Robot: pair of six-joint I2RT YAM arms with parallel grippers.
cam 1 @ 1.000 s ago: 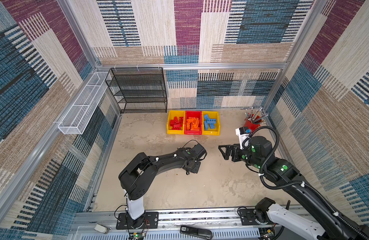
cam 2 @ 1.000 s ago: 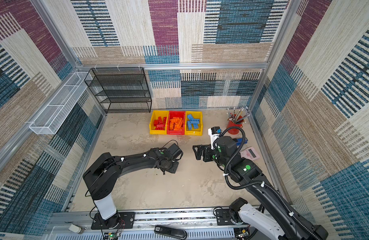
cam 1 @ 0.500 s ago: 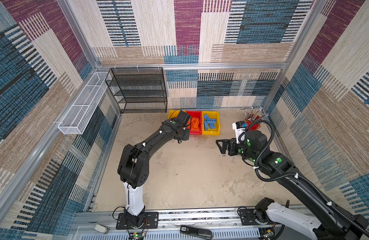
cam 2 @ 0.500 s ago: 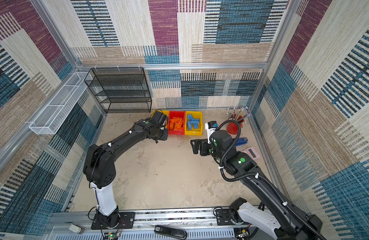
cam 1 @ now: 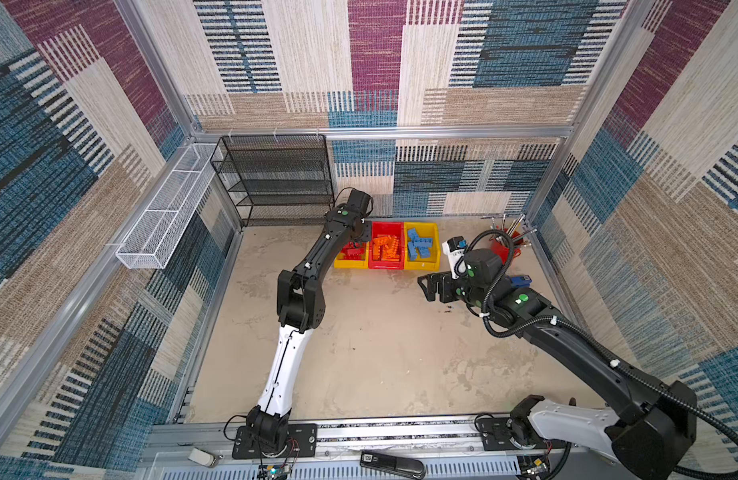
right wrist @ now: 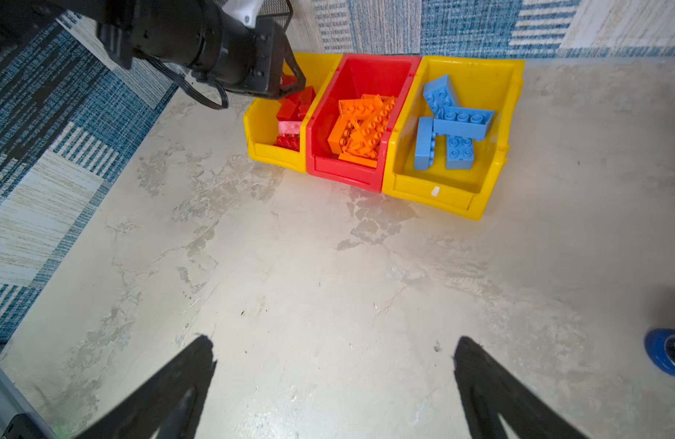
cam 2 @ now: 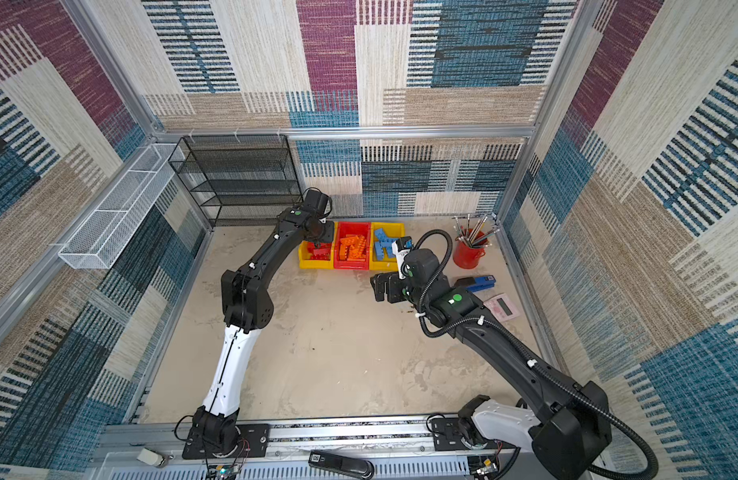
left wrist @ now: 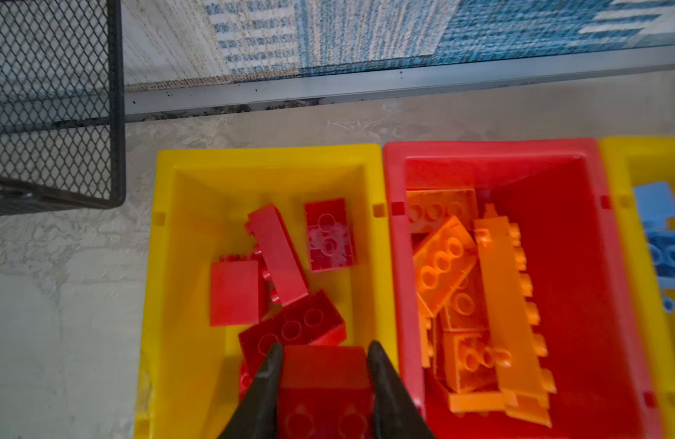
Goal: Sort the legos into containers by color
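Clamping red lego [left wrist: 325,384], left gripper [left wrist: 324,347] hangs over yellow bin [left wrist: 252,157]; right gripper [right wrist: 334,342] gapes.

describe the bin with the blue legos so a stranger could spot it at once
Right of the black mesh shelf, three bins stand in a row at the back wall. It is the yellow bin at the end nearest the red cup of tools. Its yellow twin holds red legos and the red bin between them orange legos; only this one holds blue legos.
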